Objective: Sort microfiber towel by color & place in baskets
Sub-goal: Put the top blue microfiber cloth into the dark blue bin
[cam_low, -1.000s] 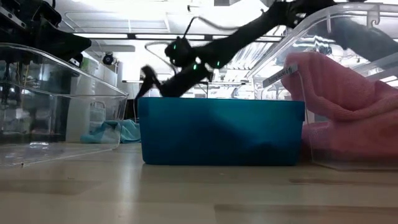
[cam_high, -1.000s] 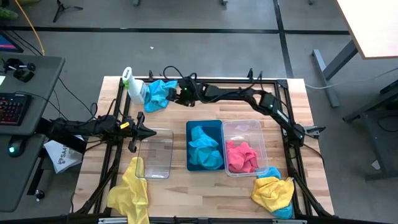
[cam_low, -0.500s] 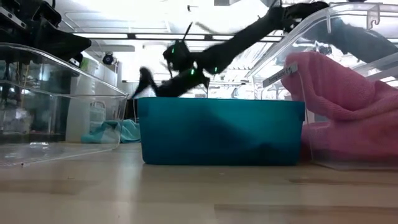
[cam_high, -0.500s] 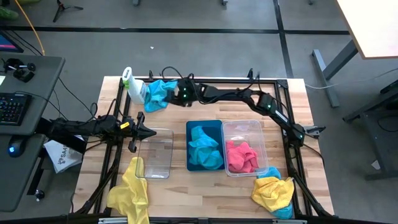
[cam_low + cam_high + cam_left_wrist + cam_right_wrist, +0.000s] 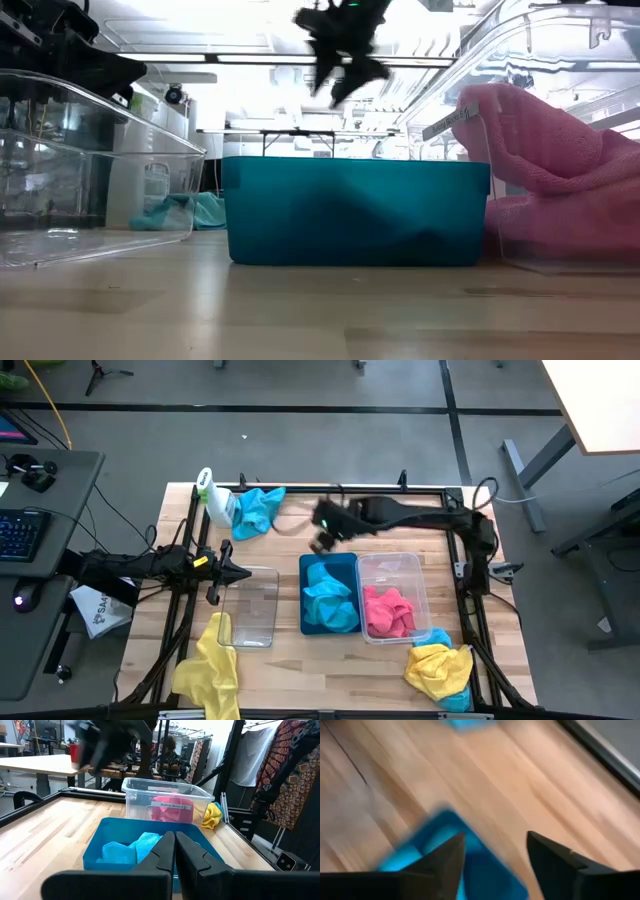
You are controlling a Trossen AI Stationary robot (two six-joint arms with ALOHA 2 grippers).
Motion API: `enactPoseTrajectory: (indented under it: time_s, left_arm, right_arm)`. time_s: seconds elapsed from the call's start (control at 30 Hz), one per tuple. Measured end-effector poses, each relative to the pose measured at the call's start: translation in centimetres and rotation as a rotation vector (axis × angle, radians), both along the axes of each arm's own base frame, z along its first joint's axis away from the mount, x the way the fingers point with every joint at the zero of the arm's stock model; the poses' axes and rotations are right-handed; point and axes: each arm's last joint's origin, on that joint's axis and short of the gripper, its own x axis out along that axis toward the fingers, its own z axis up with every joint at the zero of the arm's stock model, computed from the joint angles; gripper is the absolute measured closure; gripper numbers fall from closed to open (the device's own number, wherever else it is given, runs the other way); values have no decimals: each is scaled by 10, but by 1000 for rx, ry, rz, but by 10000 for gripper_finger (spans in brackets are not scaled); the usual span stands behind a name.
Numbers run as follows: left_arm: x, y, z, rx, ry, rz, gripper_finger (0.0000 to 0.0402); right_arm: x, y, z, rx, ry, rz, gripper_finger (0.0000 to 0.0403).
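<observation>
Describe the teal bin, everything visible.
The teal bin is a small rectangular tub of solid, opaque blue-teal plastic, standing upright and open-topped on the wooden table. It sits mid-table in a row, with the empty clear bin apart on one side and the clear bin holding pink towels close on the other. Crumpled cyan towels lie inside. In the low view its plain long wall looks smooth and unmarked. Neither end effector touches it.
</observation>
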Motion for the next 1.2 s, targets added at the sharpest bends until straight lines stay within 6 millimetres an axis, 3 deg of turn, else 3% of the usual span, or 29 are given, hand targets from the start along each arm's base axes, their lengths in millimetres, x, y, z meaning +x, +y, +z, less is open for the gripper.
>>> enactPoseTrajectory:
  time_s: [0.1, 0.2, 0.3, 0.43, 0.5, 0.63, 0.83, 1.0, 1.2]
  left_arm:
    - [0, 0, 1, -2, -9, 0, 401]
    - [0, 0, 5, -19, -52, 8, 401]
    - [-2, 3, 20, -68, -203, 79, 401]
    - [-13, 10, 46, -258, -498, 271, 401]
    - [-13, 12, 54, -301, -507, 327, 401]
    - [10, 9, 68, -357, -307, 291, 401]
    - [78, 18, 103, -290, 97, 409, 385]
    - [121, 53, 136, -183, 577, 558, 324]
    - [149, 103, 152, -174, 980, 707, 235]
  right_arm:
    - [-37, 33, -6, 13, 102, -42, 255]
    - [-78, 58, -7, 52, 83, -122, 291]
    - [-118, 72, -10, 90, 22, -255, 304]
    - [-164, 80, -8, 140, -120, -412, 303]
    - [-178, 82, -9, 146, -198, -445, 301]
    - [-195, 79, -12, 140, -287, -466, 294]
    - [-204, 60, -12, 88, -260, -437, 273]
    - [-207, 50, -10, 37, -198, -316, 238]
    - [-208, 46, -10, -27, -139, -192, 198]
